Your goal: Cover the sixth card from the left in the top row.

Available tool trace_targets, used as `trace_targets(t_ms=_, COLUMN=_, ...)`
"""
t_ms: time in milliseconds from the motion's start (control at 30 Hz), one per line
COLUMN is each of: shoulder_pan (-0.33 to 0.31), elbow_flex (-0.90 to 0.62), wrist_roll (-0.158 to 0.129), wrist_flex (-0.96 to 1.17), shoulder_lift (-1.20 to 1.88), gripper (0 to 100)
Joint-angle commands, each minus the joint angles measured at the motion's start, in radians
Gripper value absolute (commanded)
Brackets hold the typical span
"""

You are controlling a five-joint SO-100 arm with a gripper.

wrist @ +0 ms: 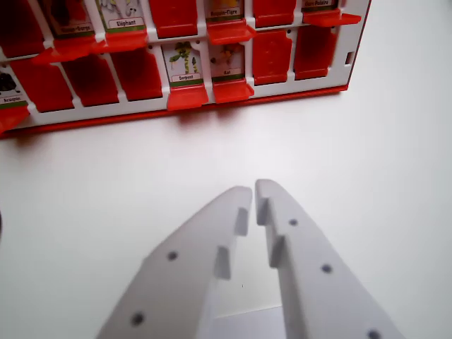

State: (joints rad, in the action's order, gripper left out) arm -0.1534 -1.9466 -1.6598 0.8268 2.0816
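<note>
The white hand [254,189], fingers pressed nearly together and holding nothing, hovers over the white bench [381,162]. The red-and-white card board [212,99] lies beyond it, its Serpent card [185,65] uncovered.

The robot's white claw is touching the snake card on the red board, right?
Not quite. In the wrist view the white gripper hangs over the bare white table, apart from the red board. It touches nothing. The snake card is up on the board, uncovered, beside another open card.
</note>
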Motion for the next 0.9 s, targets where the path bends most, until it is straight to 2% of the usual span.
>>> trace_targets(t_ms=0, shoulder_pan=0.008, elbow_flex=0.153, wrist_roll=-0.006, wrist_flex=-0.032, shoulder_lift=-0.052, gripper=0)
trace_targets(t_ms=267, shoulder_pan=0.011, elbow_flex=0.305, wrist_roll=0.0, wrist_flex=-0.043, shoulder_lift=-0.225, gripper=0)
trace_targets(t_ms=533, shoulder_pan=0.034, elbow_flex=0.394, wrist_roll=-0.002, wrist_flex=-0.058, shoulder_lift=-0.345, gripper=0)
trace_targets(t_ms=867, shoulder_pan=0.075, elbow_flex=0.514, wrist_roll=0.031, wrist_flex=-0.075, shoulder_lift=-0.525, gripper=0)
